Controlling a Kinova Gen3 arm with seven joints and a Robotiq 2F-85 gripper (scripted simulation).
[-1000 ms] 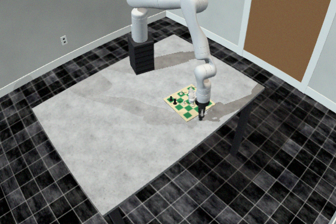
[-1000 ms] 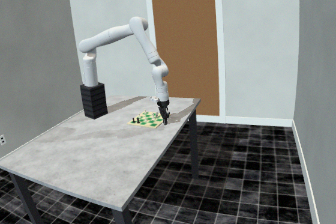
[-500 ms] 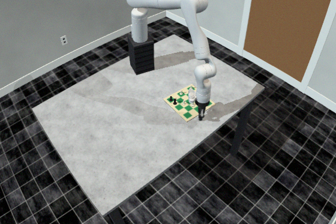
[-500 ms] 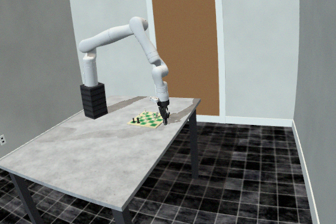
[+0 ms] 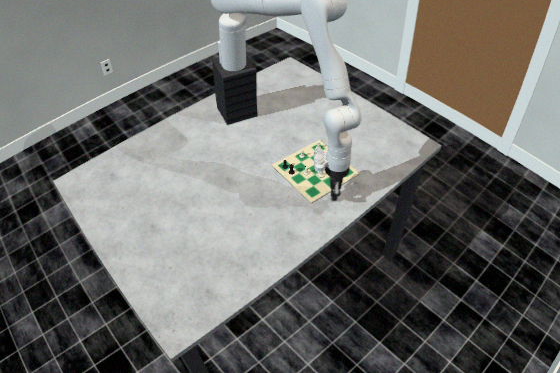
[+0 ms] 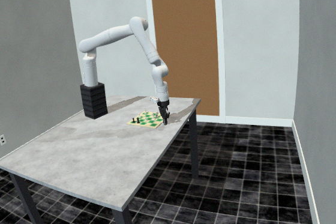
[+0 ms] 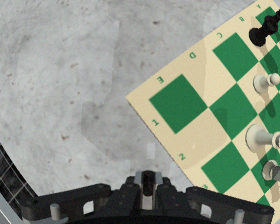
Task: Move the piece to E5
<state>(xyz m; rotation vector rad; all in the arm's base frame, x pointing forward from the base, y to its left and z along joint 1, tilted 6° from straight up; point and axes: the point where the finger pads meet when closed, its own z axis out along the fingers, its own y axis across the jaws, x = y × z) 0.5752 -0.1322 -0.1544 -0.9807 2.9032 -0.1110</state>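
Note:
The small green and cream chessboard (image 5: 315, 171) lies near the table's right edge; it also shows in the exterior view (image 6: 146, 119) and in the wrist view (image 7: 224, 103). My gripper (image 5: 334, 196) points straight down just past the board's near corner, low over the bare table. It is empty. Two black pieces (image 5: 287, 166) stand at the board's left side. White pieces (image 5: 318, 158) stand right behind the gripper. In the wrist view a black piece (image 7: 265, 27) and white pieces (image 7: 260, 137) stand at the right.
The table's right edge (image 5: 380, 193) runs close to the gripper. The arm's black base block (image 5: 235, 90) stands at the back of the table. The grey table top spreads wide to the left and front of the board.

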